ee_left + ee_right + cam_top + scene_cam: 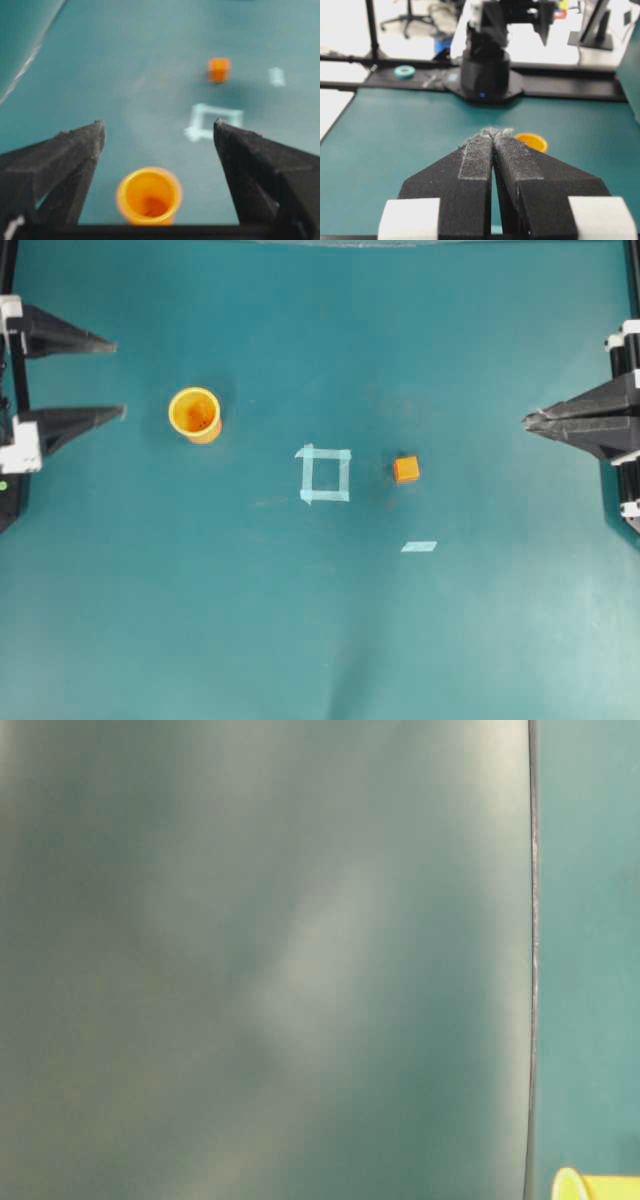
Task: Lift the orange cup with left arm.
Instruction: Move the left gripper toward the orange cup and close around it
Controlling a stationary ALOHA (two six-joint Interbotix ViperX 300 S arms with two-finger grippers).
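Observation:
The orange cup point(195, 413) stands upright on the teal table, left of centre. My left gripper point(120, 377) is open and empty at the left edge, its fingertips a short way from the cup and not touching it. In the left wrist view the cup point(149, 195) shows low between the spread fingers of the left gripper point(159, 122). My right gripper point(526, 420) is shut and empty at the right edge. It also shows in the right wrist view point(494, 132), with the cup's rim point(531, 141) far beyond it. The cup's rim peeks in at the table-level view's bottom right point(590, 1185).
A small orange cube point(406, 469) sits right of centre and also shows in the left wrist view point(218, 69). A pale tape square point(306, 475) marks the table's middle. A short tape strip point(419, 546) lies below the cube. The left arm's base point(485, 65) stands at the left side.

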